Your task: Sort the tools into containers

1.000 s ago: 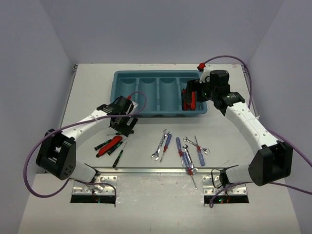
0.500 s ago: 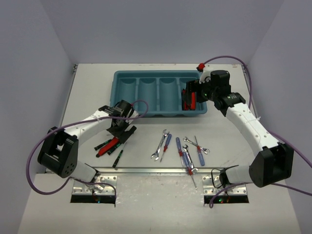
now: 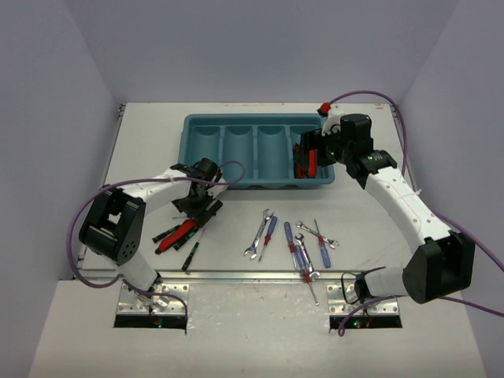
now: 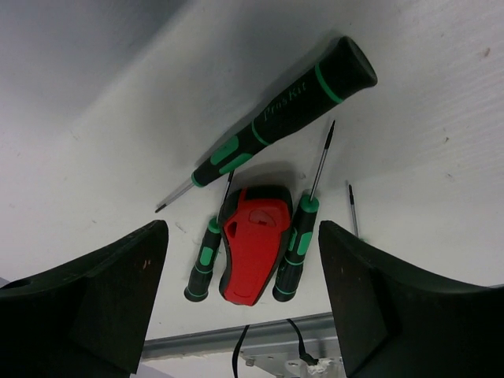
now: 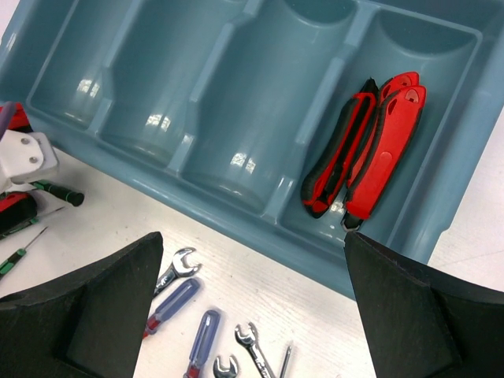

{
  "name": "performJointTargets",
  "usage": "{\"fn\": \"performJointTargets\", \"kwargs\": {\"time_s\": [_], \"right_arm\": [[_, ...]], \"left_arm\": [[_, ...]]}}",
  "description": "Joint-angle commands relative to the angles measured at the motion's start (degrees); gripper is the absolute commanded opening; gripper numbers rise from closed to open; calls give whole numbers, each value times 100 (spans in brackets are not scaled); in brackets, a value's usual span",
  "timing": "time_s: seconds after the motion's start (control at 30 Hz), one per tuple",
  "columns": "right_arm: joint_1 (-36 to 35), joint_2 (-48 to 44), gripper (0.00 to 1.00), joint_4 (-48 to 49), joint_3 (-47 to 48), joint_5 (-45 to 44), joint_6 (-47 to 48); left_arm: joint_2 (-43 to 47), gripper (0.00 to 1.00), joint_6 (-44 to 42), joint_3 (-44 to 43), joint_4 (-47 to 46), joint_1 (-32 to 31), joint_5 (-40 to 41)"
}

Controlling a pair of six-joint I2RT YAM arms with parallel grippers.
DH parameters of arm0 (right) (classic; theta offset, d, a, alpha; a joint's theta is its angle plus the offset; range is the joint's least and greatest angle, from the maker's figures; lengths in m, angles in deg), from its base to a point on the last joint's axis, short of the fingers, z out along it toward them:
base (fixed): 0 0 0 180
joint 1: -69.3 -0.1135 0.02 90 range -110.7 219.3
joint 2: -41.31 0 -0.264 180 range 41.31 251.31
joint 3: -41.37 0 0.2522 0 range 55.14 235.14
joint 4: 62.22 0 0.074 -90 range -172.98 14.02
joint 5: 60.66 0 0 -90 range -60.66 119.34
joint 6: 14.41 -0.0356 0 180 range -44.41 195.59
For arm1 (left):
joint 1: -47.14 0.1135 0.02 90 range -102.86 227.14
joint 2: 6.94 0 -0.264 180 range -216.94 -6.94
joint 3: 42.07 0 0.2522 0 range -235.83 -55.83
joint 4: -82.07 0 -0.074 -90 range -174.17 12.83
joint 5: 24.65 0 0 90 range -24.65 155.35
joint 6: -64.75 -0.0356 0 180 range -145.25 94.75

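White table (image 3: 150,134), teal tray (image 3: 252,120) at the back. Left pincer (image 3: 197,209) has dropped from beside the tray onto the loose red utility knife. Jaws closing, astride it, no contact yet, so next pick looks underway. Right pincer (image 3: 307,161) released and empty, over the rightmost compartment where three utility knives lie. In the way: precision screwdrivers (image 4: 295,248) hugging both sides. Wrenches (image 3: 258,235) mid-table, unsorted.

Teal four-compartment tray (image 3: 236,120), red-and-black utility knives lying lengthwise in its rightmost compartment, loose utility knife outside between black-and-green precision screwdrivers (image 4: 276,118), blue-handled screwdrivers (image 3: 289,234) and silver wrenches (image 3: 257,236) scattered nearby
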Motion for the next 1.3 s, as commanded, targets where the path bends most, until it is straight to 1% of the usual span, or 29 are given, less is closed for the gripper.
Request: {"fn": "performJointTargets", "kwargs": {"time_s": [0.0, 0.1, 0.17, 0.2, 0.4, 0.67, 0.8, 1.07, 1.27], "right_arm": [[26, -114, 96, 319, 4, 121, 54], [26, -109, 96, 328, 4, 127, 57], [26, -103, 96, 334, -9, 140, 56], [26, -103, 96, 340, -13, 145, 54], [28, -112, 96, 345, -22, 133, 72], [26, -142, 96, 361, -48, 154, 107], [26, -147, 96, 380, -57, 170, 116], [26, -147, 96, 432, -83, 219, 108], [26, -124, 95, 438, -92, 247, 117]], "left_arm": [[-31, 71, 8, -263, -26, 82, -151], [39, 66, -4, -219, -99, 100, -167], [24, 59, 21, -214, -104, 118, -201], [0, 58, 41, -228, -87, 120, -210], [-46, 58, 106, -145, -36, 129, -335], [-258, 50, 217, -163, 6, 154, -167], [-344, 50, 273, -164, -20, 237, -130], [-578, 54, 358, -186, -89, 337, -186], [-577, 56, 365, -238, -73, 451, -277]]}}
